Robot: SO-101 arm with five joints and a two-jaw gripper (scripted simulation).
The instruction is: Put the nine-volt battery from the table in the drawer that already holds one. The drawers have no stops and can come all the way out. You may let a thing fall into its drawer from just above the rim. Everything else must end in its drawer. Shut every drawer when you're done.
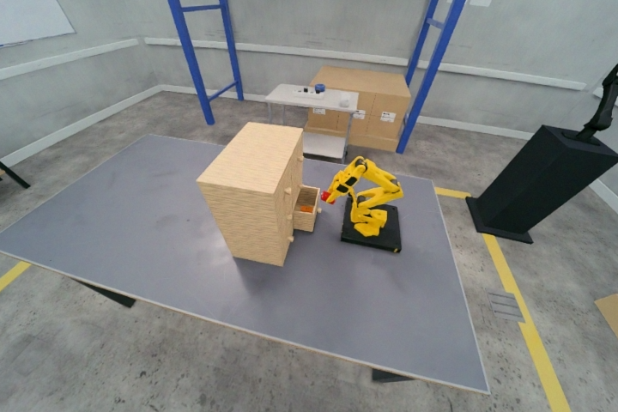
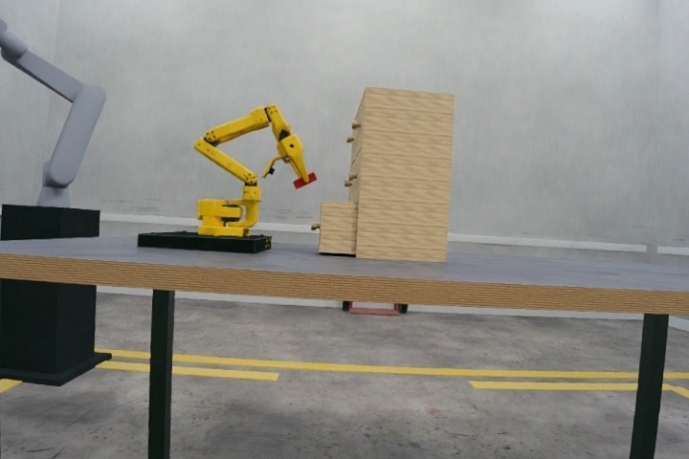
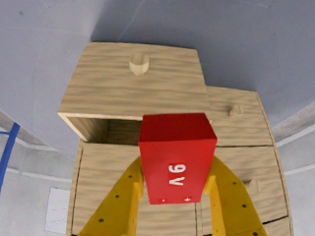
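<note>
My gripper (image 1: 327, 196) (image 2: 304, 180) (image 3: 174, 182) is shut on the red nine-volt battery (image 1: 325, 195) (image 2: 299, 183) (image 3: 173, 164), whose "9V" marking shows in the wrist view. The battery is held tilted, above rim height and just in front of the pulled-out bottom drawer (image 1: 304, 221) (image 2: 337, 227) (image 3: 143, 90). In the top view a small orange thing (image 1: 306, 209) lies in that drawer; what it is cannot be told. The battery hides part of the drawer's opening in the wrist view.
The tall wooden cabinet (image 1: 251, 209) (image 2: 405, 178) (image 3: 108, 187) stands behind the open drawer. Its other drawers with round knobs look shut. A neighbouring bottom drawer (image 3: 251, 125) sits beside the open one. The arm's black base (image 1: 370, 241) (image 2: 204, 243) stands in front of the cabinet.
</note>
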